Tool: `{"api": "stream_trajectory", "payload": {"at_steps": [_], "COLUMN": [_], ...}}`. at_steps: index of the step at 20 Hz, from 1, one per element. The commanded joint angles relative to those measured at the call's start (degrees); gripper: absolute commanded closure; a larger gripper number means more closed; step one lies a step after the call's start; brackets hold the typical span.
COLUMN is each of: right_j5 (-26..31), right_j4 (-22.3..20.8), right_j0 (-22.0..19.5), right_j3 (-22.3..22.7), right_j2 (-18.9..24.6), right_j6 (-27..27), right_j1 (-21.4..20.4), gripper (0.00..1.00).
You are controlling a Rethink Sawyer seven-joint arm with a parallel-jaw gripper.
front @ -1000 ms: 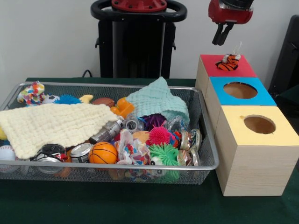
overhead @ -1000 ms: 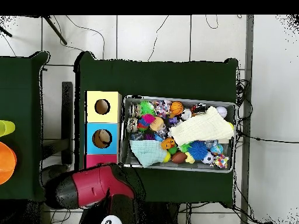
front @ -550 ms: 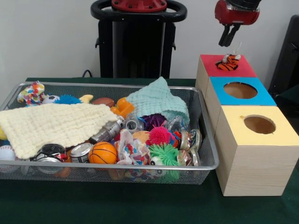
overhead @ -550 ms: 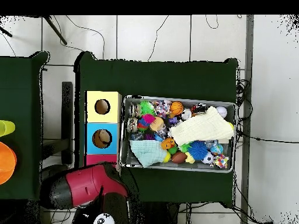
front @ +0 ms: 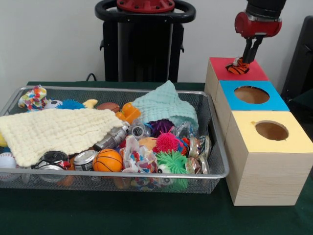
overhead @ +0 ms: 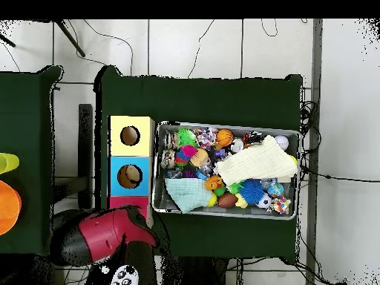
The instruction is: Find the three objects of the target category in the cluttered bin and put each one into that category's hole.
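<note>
An orange-and-black striped plush tiger [front: 238, 65] is seen lying on the red-topped box [front: 254, 72], directly under the gripper [front: 249, 53], whose jaws are set narrow, their tips just at the toy's upper edge; whether the toy is pinched cannot be told. Beside it are ranged the blue-topped box [front: 274, 102] and the yellow-topped box [front: 293, 137], each with a round hole. The wire-mesh bin [front: 215, 147] of toys and cloths is carried on the dark green tabletop [front: 146, 215], before a pale wall.
</note>
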Motion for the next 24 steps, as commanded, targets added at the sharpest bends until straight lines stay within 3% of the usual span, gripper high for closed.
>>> {"api": "stream_trajectory", "payload": {"at_steps": [1, 4, 9, 13, 24], "right_j5": [-2.4, -3.2, 0.9, 4.2, -0.7], "right_j4": [-0.7, -1.2, -0.8, -0.7, -1.8], "right_j0": [0.4, 0.0, -3.4, -4.1, -4.3], "right_j3": [-2.8, -2.1, 1.4, 1.9, 2.8], "right_j2": [0.5, 0.5, 3.1, 3.7, 4.7], "right_j6": [8.6, 7.4, 2.7, 1.4, 2.5], "right_j1": [2.9, 3.3, 1.5, 1.0, 2.6], "gripper": [1.0, 1.0, 1.0, 1.0, 1.0]}}
